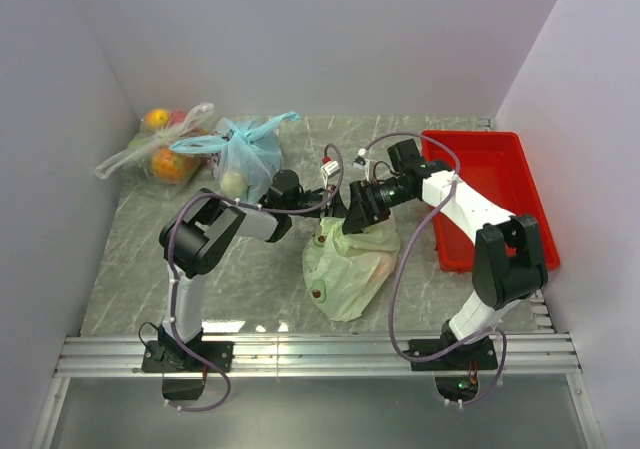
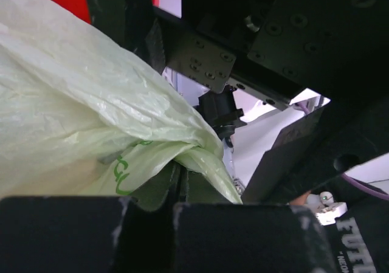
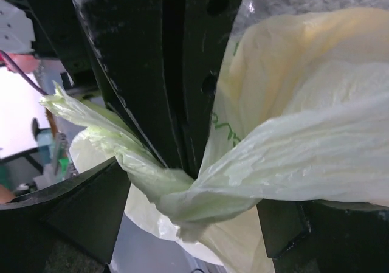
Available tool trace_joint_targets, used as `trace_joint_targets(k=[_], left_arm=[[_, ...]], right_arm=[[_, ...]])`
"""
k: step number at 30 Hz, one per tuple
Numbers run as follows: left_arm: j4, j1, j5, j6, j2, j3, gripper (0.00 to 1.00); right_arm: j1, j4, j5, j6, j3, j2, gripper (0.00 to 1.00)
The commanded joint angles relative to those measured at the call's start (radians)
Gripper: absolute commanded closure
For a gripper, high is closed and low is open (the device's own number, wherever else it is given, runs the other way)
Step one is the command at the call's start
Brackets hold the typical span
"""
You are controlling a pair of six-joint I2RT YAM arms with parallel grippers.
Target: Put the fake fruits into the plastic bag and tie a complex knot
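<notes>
The pale green plastic bag (image 1: 345, 269) lies at the table's middle, its top gathered upward. Dim orange and dark shapes of the fake fruits (image 1: 384, 266) show through its skin. My left gripper (image 2: 180, 182) is shut on a twisted strip of the bag's top (image 2: 200, 157). My right gripper (image 3: 194, 224) meets it from the other side. Its fingers (image 3: 73, 212) stand wide apart, and a knotted twist of the bag's handle (image 3: 200, 188) crosses between them unpinched. Seen from above, the left gripper (image 1: 325, 209) and right gripper (image 1: 352, 219) meet just over the bag's far end.
A red tray (image 1: 500, 169) stands at the right, under the right arm. A tied light blue bag (image 1: 245, 159) and a clear bag of wrapped fruit (image 1: 160, 154) sit at the back left. White walls close in on three sides.
</notes>
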State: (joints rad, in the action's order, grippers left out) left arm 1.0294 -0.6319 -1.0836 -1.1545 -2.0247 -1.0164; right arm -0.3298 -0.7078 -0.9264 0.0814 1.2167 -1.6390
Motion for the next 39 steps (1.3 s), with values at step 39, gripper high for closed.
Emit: trace_joint_targets(k=[39], left_arm=[[0.192,0.003,0.005,-0.074,0.020,0.001,0.99]], right_arm=[[0.153,-0.282,-0.072,0.222,0.098,0.128,0.42]])
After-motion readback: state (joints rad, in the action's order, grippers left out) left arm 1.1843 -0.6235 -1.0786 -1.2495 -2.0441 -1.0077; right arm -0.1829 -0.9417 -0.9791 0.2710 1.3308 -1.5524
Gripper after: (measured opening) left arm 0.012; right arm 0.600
